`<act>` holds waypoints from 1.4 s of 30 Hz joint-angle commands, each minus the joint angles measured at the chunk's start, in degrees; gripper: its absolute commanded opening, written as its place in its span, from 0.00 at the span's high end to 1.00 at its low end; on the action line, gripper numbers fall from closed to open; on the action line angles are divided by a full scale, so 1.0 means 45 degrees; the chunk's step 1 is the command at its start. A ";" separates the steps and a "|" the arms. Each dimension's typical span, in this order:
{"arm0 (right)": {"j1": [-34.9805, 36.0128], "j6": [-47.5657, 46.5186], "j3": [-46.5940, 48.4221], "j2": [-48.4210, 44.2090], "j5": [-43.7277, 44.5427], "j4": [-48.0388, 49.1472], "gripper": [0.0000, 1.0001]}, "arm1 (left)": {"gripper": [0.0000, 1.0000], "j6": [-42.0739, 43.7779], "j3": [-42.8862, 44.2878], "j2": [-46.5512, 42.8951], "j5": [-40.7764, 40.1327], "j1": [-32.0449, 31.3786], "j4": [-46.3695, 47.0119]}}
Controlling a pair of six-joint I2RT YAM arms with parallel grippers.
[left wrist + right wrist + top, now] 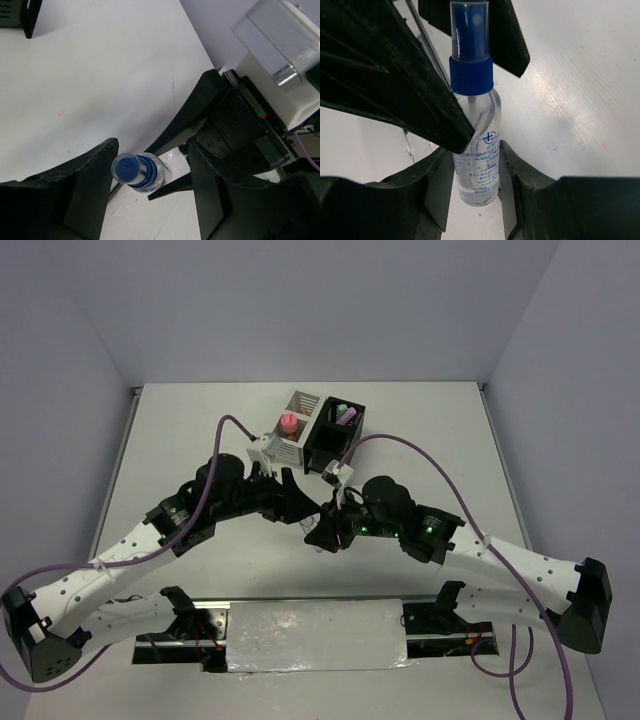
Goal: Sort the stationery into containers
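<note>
near the black box (335, 435), right gripper (476, 167) clamps the bottle (474, 145), left gripper (152, 150) gapes round its cap (131, 169): seemingly a handover, left must pinch next

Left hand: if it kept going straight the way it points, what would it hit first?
Probably the clear bottle, whose blue cap sits between its open fingers. Right behind is the right hand gripping that bottle. Depth is hard to judge.
</note>
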 commanded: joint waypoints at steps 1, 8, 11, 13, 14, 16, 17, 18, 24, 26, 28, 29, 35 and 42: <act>0.0064 -0.0493 0.0697 -0.0559 0.0541 0.0199 1.00 | 0.30 -0.0052 -0.0047 -0.0307 0.0729 -0.0006 0.0841; 0.0064 -0.0864 0.0677 -0.0735 0.0424 0.0336 1.00 | 0.54 -0.0013 -0.0066 -0.0249 0.0984 -0.0006 0.0900; 0.0064 -0.0961 0.0774 -0.0755 0.0405 0.0277 1.00 | 0.61 0.0006 -0.0203 -0.0151 0.1062 -0.0006 0.1017; 0.0084 -0.1059 0.0852 -0.0735 0.0385 0.0219 1.00 | 0.96 0.0045 -0.0222 -0.0073 0.1121 -0.0006 0.1017; 0.0065 -0.1079 0.0872 -0.0735 0.0424 0.0180 1.00 | 1.00 0.0065 -0.0203 -0.0034 0.1063 -0.0006 0.0978; 0.0064 -0.1157 0.0834 -0.0755 0.0638 0.0179 0.99 | 1.00 0.0260 -0.0048 0.0064 0.0733 -0.0006 0.0784; 0.0045 -0.1099 0.0698 -0.0871 0.0813 0.0199 0.82 | 1.00 0.0396 0.0011 0.0025 0.0517 -0.0006 0.0628; 0.0045 -0.1021 0.0600 -0.0988 0.1047 0.0218 0.69 | 1.00 0.0455 0.0147 0.0006 0.0206 -0.0006 0.0530; -0.0209 -0.0513 -0.0007 -0.1847 0.2922 -0.0111 0.00 | 1.00 0.0904 0.1453 0.0550 -0.2351 -0.0006 -0.0017; -0.0306 -0.0358 0.0052 -0.2276 0.3972 -0.0951 0.00 | 1.00 0.1118 0.2040 0.0980 -0.3674 0.0013 -0.0349; -0.0520 -0.0240 -0.0026 -0.3015 0.4523 -0.1710 0.00 | 1.00 0.1372 0.3172 0.1994 -0.4384 0.0149 -0.0544; -0.0580 -0.0026 -0.0007 -0.3291 0.5242 -0.1947 0.00 | 1.00 0.1664 0.3543 0.2752 -0.4948 0.0189 -0.0545; -0.0659 0.1693 0.0949 -0.4660 0.8175 -0.4564 0.00 | 1.00 0.3266 0.6842 0.6441 -0.7585 0.0501 0.0624; -0.0659 0.1909 0.1224 -0.5949 0.7478 -0.5484 0.00 | 1.00 0.4614 0.8527 0.9574 -0.8215 0.0989 0.2811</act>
